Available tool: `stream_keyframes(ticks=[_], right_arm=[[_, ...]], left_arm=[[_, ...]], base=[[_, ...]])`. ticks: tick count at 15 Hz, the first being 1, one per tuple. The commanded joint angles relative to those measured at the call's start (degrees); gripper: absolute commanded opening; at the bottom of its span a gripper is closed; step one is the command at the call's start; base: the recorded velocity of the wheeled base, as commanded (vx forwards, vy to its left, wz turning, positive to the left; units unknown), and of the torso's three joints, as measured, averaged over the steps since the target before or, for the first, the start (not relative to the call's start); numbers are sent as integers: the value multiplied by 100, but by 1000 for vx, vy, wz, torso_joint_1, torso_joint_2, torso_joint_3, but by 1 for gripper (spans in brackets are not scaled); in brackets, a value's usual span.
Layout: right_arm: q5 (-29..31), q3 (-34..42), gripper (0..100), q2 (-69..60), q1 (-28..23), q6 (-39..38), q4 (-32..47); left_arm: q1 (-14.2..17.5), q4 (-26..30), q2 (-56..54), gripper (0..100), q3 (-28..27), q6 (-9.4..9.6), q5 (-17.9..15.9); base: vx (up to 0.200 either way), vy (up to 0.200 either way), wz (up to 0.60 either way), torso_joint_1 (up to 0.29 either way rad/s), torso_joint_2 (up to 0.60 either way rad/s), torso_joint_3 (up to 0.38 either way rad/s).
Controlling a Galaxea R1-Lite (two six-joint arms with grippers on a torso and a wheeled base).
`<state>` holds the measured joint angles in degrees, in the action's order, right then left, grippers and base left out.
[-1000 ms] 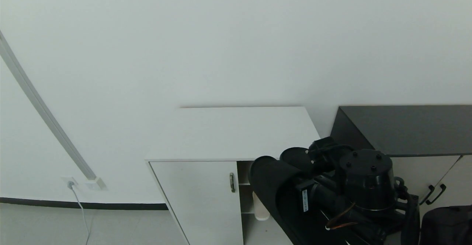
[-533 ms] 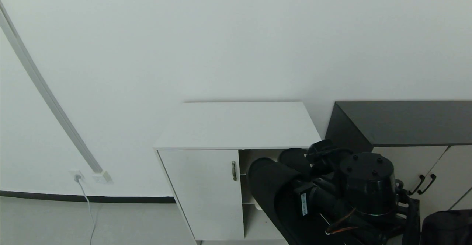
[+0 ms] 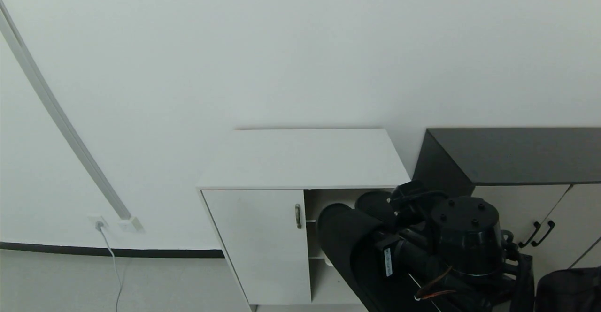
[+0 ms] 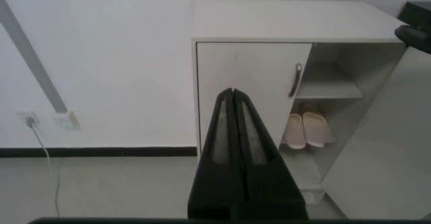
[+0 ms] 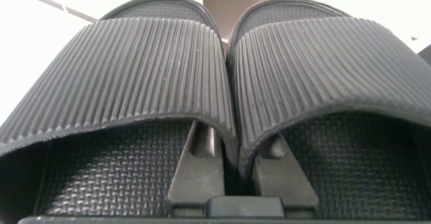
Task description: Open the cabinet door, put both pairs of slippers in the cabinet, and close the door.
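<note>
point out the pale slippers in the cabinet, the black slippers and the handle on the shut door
pale slippers (image 4: 316,128): left wrist view, upper of the slipper farther from the handle
black slippers (image 5: 155,69): right wrist view, ribbed strap of one slipper
door handle (image 3: 297,216): head view, middle of the metal bar

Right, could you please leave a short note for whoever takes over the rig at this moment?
Left gripper: shut, empty, held in front of the white box-shaped cabinet.
Right gripper: shut on the pair of black ribbed rubber slippers, just in front of the cabinet's open right half.
Done: the cabinet is open, and the pair of pale cream slippers lies on a shelf inside.
Left: place the black pair inside, then shut the cabinet.
</note>
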<state>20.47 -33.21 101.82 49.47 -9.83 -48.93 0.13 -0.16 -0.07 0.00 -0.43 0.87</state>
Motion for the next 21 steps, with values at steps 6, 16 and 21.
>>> stream_keyframes(ticks=[6,16,21], right_arm=[[1,16,0,31,10,-2,-11],[1,25,0,58,54,-2,-11],[1,34,0,58,54,-2,-11]], left_arm=[[4,-2,7,0,0,-1,1],[4,-2,7,0,0,-1,-7],[4,-2,7,0,0,-1,1]], base=[[0,0,0,-15,35,22],[0,0,0,-152,358,193],[0,0,0,-201,480,271]])
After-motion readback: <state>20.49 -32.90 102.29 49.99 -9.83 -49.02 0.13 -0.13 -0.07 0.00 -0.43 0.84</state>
